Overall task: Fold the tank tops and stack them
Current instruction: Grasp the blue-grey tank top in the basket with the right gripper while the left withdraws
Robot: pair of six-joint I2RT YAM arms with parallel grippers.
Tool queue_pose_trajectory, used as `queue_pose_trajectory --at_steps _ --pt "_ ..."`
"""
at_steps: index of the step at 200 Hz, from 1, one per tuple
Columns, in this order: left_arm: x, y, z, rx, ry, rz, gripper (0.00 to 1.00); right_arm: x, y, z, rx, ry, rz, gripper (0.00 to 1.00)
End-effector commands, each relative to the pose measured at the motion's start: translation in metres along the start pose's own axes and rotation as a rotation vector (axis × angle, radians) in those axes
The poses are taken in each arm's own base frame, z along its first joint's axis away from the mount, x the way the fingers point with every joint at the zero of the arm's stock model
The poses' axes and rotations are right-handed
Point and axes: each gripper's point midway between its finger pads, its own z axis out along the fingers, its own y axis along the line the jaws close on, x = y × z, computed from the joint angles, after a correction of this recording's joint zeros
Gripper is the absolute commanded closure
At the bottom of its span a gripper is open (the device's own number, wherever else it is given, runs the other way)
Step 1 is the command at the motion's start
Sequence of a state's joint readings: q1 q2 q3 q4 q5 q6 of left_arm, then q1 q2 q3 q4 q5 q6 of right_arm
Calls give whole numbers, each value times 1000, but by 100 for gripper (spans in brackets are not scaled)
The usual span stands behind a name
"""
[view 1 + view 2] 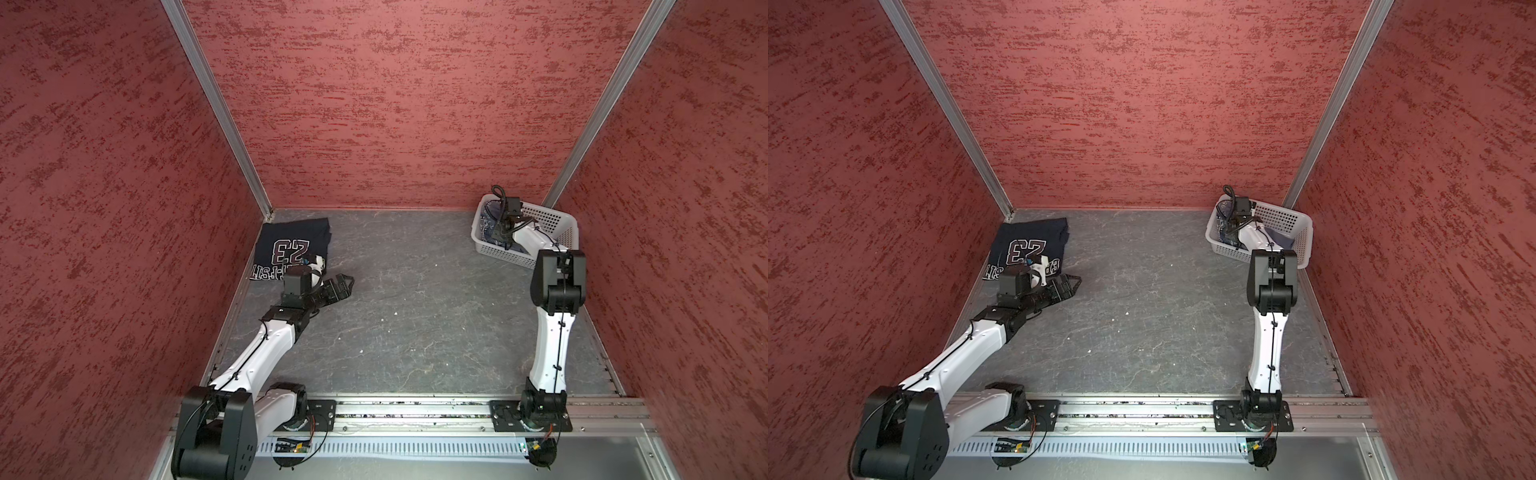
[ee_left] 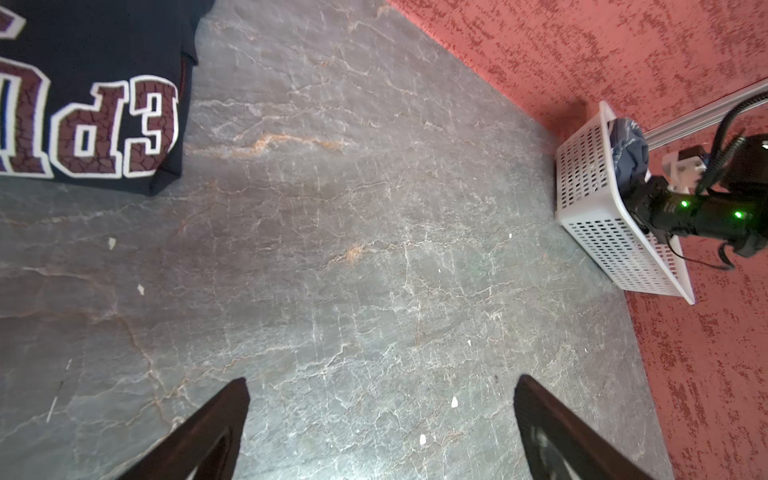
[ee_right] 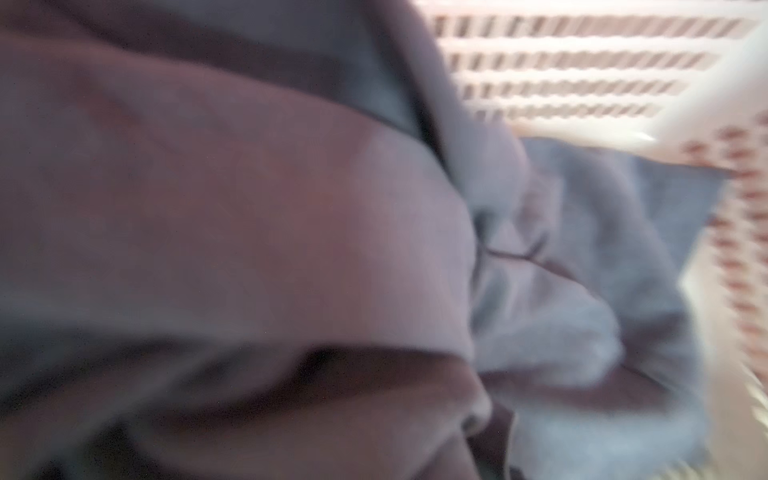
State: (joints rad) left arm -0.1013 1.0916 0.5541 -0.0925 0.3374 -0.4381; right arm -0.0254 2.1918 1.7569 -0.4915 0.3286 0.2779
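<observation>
Fetching the second top: right pincer point(image 1: 499, 231) down in the basket point(image 1: 555, 220).
It is sunk into the slate-blue tank top point(image 3: 561, 291) bunched there. Its wrist view shows only blurred cloth, so I cannot tell whether it grips. The left pincer point(image 2: 380, 386) hangs wide open and empty over the desk point(image 1: 415, 299), beside the folded navy tank top point(image 1: 291, 243). Next, probably: lift the cloth clear and spread it flat.
</observation>
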Motion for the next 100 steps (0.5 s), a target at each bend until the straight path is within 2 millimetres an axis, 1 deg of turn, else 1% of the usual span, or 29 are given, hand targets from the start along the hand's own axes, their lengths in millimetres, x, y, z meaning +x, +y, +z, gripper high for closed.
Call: queue_pose_trajectory --at_steps 1,18,33,59,87,100 --pt "-7 -5 -1 20 -36 16 0 -71 -9 -82 4 -272 69 95" --pt "-6 -6 0 25 -30 15 0 -80 -13 -115 4 -329 85 99" --pt "-5 -7 -1 27 -28 21 0 -86 -13 -145 -4 -380 83 100" --pt "-5 -8 -2 24 -30 24 0 -97 -9 -204 -26 -482 83 100" --pt "-4 -8 -2 17 -26 27 0 -104 3 -272 -106 -584 93 99" --pt "-4 -8 -2 16 -25 31 0 -105 15 -303 -169 -624 85 99"
